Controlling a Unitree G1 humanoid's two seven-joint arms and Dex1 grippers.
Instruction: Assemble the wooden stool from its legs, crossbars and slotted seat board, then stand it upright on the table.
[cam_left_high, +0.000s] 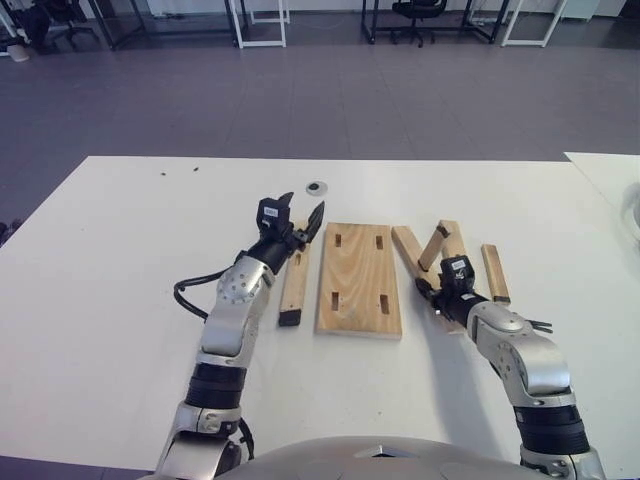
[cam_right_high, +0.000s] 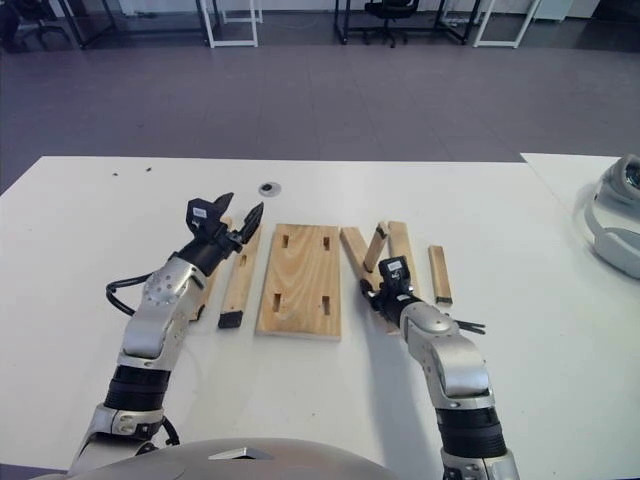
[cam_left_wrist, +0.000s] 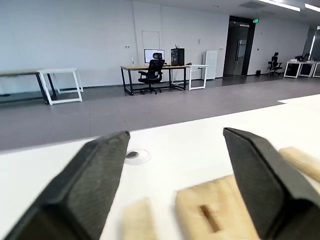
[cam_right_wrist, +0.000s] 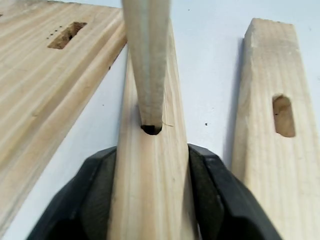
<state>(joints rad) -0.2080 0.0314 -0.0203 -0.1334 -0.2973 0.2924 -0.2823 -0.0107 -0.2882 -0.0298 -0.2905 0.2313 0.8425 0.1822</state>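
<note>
A white table (cam_left_high: 130, 270) carries the slotted seat board (cam_left_high: 358, 280), lying flat in the middle. My left fingers (cam_left_wrist: 90, 185) are spread wide apart, hovering above a leg (cam_left_high: 294, 290) that lies just left of the board. My right fingers (cam_right_wrist: 95, 195) are clenched around a second leg (cam_left_high: 407, 247) just right of the board. A crossbar (cam_left_high: 433, 247) stands tilted in that leg's slot.
</note>
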